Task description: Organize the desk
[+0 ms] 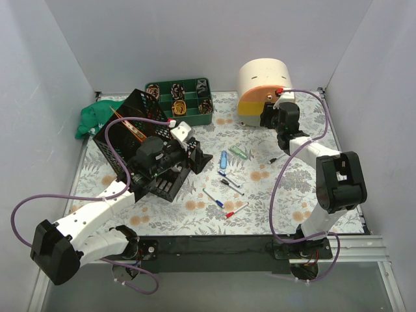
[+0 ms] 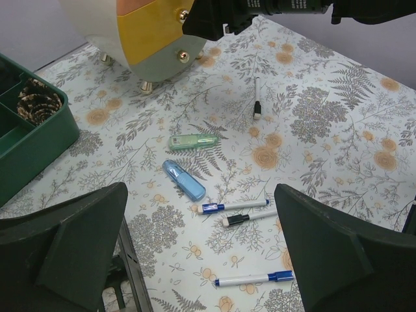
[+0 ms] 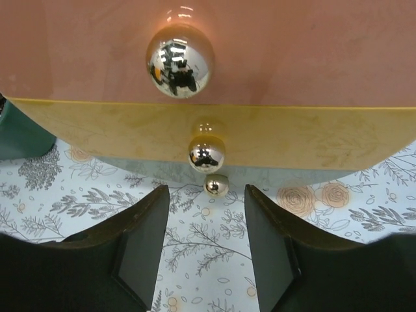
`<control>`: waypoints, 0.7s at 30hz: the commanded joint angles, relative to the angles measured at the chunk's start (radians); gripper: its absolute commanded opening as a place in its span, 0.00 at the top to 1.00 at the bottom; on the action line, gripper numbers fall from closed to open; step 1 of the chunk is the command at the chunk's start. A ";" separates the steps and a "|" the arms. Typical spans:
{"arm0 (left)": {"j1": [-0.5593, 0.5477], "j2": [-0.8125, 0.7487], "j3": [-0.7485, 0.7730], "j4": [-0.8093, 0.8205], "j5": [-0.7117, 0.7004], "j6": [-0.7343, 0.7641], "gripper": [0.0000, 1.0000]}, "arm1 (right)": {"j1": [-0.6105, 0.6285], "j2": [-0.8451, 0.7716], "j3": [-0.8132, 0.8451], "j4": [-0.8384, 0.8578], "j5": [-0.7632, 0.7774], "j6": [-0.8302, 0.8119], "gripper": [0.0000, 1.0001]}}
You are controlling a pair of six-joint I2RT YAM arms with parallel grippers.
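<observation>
The floral desk [image 1: 296, 195] holds several loose pens [image 1: 232, 186], a blue case [image 1: 223, 158] and a green case [image 1: 238, 153] in its middle. In the left wrist view the blue case [image 2: 184, 180], the green case [image 2: 194, 140] and a blue-capped pen [image 2: 234, 206] lie on the desk ahead of my fingers. My left gripper [image 1: 198, 156] [image 2: 200, 195] is open and empty, above the desk beside the black mesh rack [image 1: 133, 146]. My right gripper [image 1: 268, 118] [image 3: 207, 195] is open and empty, close in front of the round drawer unit [image 1: 263, 91], facing its gold knobs [image 3: 207, 153].
A green compartment tray [image 1: 170, 86] stands at the back, with a green cloth [image 1: 94, 117] at the far left. A lone black pen [image 1: 273, 159] lies right of centre. White walls close in on three sides. The black front rail [image 1: 214, 246] runs along the near edge.
</observation>
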 commanded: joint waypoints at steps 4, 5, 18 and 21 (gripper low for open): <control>-0.005 -0.013 0.032 -0.008 0.004 0.015 0.02 | 0.030 0.056 0.096 0.076 0.091 0.056 0.44; -0.005 -0.011 0.032 -0.008 0.004 0.015 0.02 | 0.028 0.059 0.104 0.076 0.100 0.055 0.45; -0.005 -0.014 0.032 -0.008 -0.001 0.018 0.02 | 0.030 0.099 0.128 0.076 0.062 0.044 0.65; -0.005 -0.014 0.032 -0.009 -0.002 0.019 0.02 | 0.028 0.099 0.121 0.076 0.050 0.047 0.72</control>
